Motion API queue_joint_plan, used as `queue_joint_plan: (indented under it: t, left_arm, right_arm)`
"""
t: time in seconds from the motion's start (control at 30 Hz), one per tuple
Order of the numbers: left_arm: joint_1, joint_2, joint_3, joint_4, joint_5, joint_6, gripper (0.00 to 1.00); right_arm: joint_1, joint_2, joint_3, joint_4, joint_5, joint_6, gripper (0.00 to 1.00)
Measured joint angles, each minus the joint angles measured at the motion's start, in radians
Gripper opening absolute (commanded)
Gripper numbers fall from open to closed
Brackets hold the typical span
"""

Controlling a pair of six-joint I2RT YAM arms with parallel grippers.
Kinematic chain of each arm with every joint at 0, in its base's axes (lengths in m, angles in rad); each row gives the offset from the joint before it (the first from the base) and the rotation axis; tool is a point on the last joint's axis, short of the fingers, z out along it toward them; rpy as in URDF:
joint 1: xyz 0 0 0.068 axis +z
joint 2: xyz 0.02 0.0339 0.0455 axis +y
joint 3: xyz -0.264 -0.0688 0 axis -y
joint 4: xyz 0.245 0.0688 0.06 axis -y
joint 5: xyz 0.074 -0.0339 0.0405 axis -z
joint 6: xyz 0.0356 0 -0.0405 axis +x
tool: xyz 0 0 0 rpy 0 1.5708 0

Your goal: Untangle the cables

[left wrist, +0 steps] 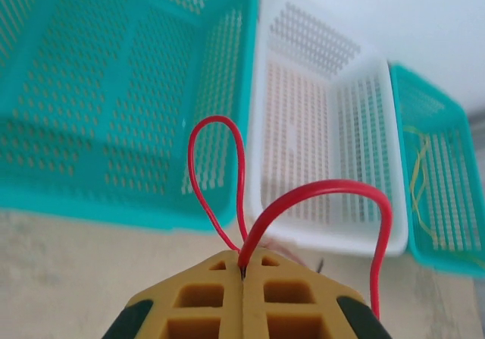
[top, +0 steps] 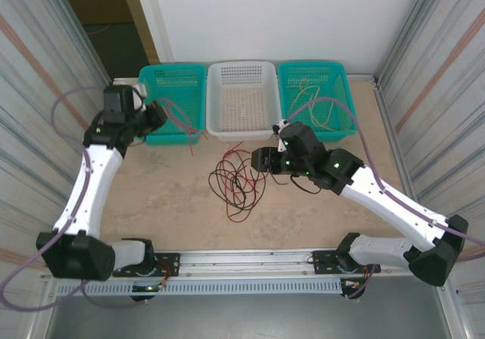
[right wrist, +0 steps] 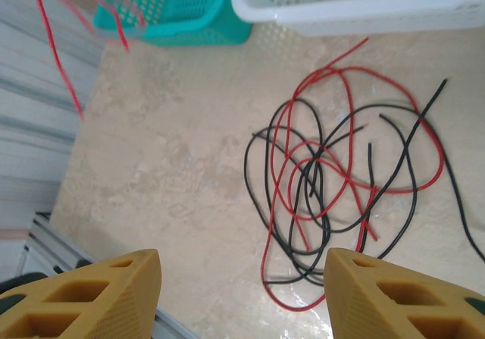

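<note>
Yellow ribbed fingers (left wrist: 227,320) of the left gripper (left wrist: 243,267) right up front in the left wrist view, clenched on a thin red wire (left wrist: 242,180) looping up out of the pinch, with a teal plastic mesh basket (left wrist: 91,89) in the upper left. Over in the right wrist view, right gripper (right wrist: 242,259) released, fingers partly open, hovering above a loose tangle of red and black wires (right wrist: 333,180) on the beige bench (right wrist: 151,164), middle-right of frame. From the top camera, same tangle dead centre, just below the white plastic mesh basket (top: 241,89); thin yellow wires (top: 314,104) already sitting in the second teal basket (top: 350,104), upper right.

Looks like sorting by colour, maybe halfway done. For doing this step well: get the red one fully inside the teal basket before letting go, no tail over the rim. Then grab a single strand near a free end, not mid-knot, and pull slow and low so as not to drag the rest along.
</note>
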Motion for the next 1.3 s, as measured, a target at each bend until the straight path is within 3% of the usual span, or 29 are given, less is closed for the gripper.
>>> queue_joint_plan:
  t: [0.1,0.13,0.2,0.23,0.4,0.5,0.63,0.87,1.03,1.3]
  left_arm:
    - [0.055,0.140,0.140,0.018,-0.012,-0.001,0.01]
    - [0.067,0.180,0.176,0.023,-0.016,-0.001,0.10]
    - [0.083,0.269,0.236,0.048,-0.025,0.000,0.40]
    - [0.085,0.306,0.256,0.061,-0.026,-0.002,0.48]
    - [0.086,0.442,0.307,0.067,-0.018,-0.027,0.60]
    - [0.076,0.438,0.277,0.069,-0.028,-0.036,0.60]
    - [0.028,0.343,0.189,0.062,-0.065,-0.034,0.50]
    - [-0.195,0.021,-0.133,0.060,-0.107,-0.023,0.45]
    - [-0.329,-0.126,-0.314,0.042,-0.079,-0.019,0.45]
    - [-0.492,-0.298,-0.487,0.024,-0.033,-0.051,0.43]
  right_arm:
    - [0.041,0.035,0.000,0.007,0.006,0.001,0.56]
    - [0.050,0.043,0.000,0.009,0.007,0.004,0.56]
    - [0.070,0.060,0.000,0.017,0.011,0.014,0.56]
    - [0.075,0.065,0.000,0.019,0.017,0.016,0.56]
    - [0.087,0.089,0.001,-0.002,0.064,0.018,0.56]
    - [0.075,0.096,0.001,-0.037,0.101,0.021,0.57]
    - [0.009,0.120,-0.002,-0.040,0.093,0.039,0.53]
    - [-0.016,0.286,-0.003,-0.029,0.090,0.052,0.42]
    - [-0.042,0.367,0.005,-0.124,0.189,0.070,0.49]
    - [-0.210,0.344,-0.109,-0.139,0.161,0.070,0.51]
